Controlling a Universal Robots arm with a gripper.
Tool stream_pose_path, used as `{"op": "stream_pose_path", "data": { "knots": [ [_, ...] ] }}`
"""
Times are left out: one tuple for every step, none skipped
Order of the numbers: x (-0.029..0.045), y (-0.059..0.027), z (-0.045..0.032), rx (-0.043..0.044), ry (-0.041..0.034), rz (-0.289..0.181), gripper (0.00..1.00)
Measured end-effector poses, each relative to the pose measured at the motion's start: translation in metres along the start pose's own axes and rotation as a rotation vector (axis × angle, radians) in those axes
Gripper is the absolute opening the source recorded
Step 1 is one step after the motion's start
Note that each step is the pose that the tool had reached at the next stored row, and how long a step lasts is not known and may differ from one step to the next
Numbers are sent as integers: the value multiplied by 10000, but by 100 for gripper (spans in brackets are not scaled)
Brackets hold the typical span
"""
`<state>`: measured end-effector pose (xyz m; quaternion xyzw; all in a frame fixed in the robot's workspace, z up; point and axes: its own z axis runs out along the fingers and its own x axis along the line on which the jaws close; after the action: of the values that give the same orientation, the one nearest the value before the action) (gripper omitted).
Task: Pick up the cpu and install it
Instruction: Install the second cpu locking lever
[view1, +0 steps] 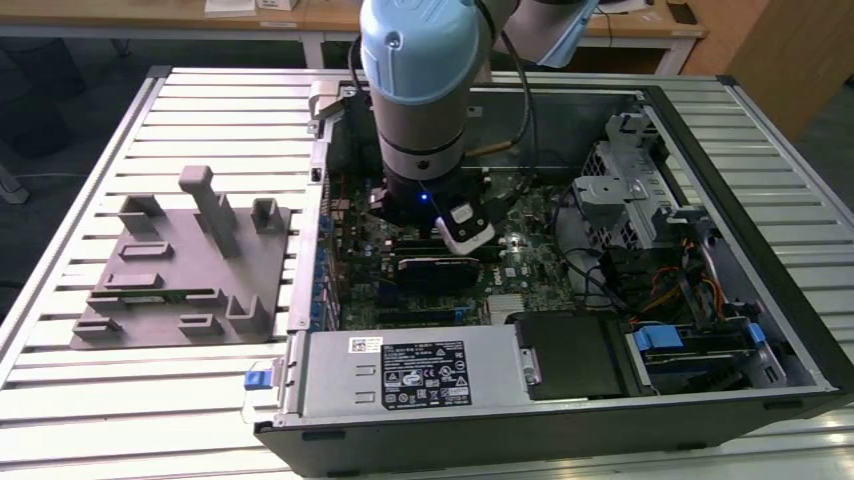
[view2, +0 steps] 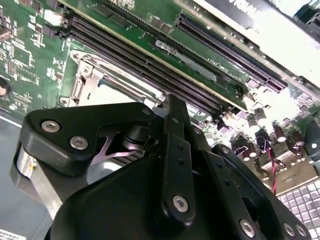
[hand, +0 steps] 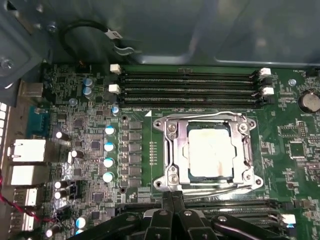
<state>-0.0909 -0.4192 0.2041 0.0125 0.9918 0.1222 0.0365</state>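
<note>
CPU seated in socket; gripper above board.

The cpu (hand: 210, 152) lies flat inside the socket frame (hand: 172, 150), square to it, on the board (hand: 75, 100) within the case (view1: 747, 130). The gripper (hand: 172, 210) hangs just beside the socket, holding nothing; its fingers are closed.

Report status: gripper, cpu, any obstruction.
Gripper low over the motherboard, beside the socket frame. Cpu seated in the frame, not held. Nothing on top of it.
</note>
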Motion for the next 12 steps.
{"op": "stream_pose_path", "data": {
  "knots": [
    [5, -2, 8, -49, 1, 4, 11],
    [11, -4, 16, -87, 2, 10, 11],
    [19, -7, 25, -123, 2, 13, 11],
    [26, -9, 34, -157, 3, 14, 11],
    [33, -11, 41, -187, 3, 16, 11],
    [40, -13, 49, -214, 3, 19, 11],
    [47, -15, 56, -239, 3, 20, 11],
    [55, -17, 60, -270, 5, 23, 11],
    [60, -19, 65, -306, 5, 25, 11],
    [64, -20, 72, -343, 6, 26, 11],
    [66, -22, 78, -380, 6, 29, 11],
    [68, -23, 82, -428, 6, 34, 11]
  ]
}}
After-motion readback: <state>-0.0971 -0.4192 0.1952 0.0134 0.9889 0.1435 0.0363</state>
